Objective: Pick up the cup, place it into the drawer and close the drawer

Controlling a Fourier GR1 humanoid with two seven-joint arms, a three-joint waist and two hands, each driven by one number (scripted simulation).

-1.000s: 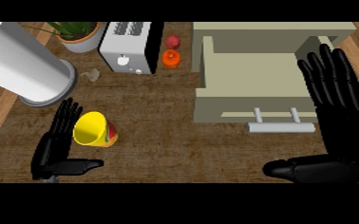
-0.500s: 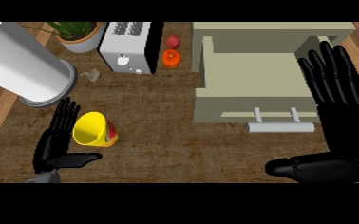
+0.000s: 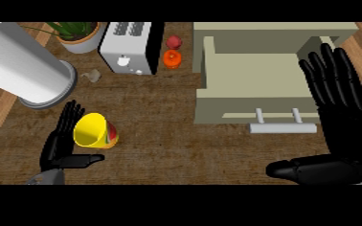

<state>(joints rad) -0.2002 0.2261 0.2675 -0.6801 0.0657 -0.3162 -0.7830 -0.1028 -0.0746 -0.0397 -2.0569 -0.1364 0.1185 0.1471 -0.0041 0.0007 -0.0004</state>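
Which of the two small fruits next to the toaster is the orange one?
The orange fruit is the one nearer the robot, beside the toaster. The red fruit sits just behind it, farther away.

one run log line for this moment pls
phase: pre-grasp | left robot hand: open beside yellow cup | right robot hand: open by drawer | drawer: open

We see a yellow cup [image 3: 96, 131] standing upright on the wooden counter, its mouth facing up. The beige drawer [image 3: 254, 79] stands pulled open, silver handle [image 3: 282, 127] at front.
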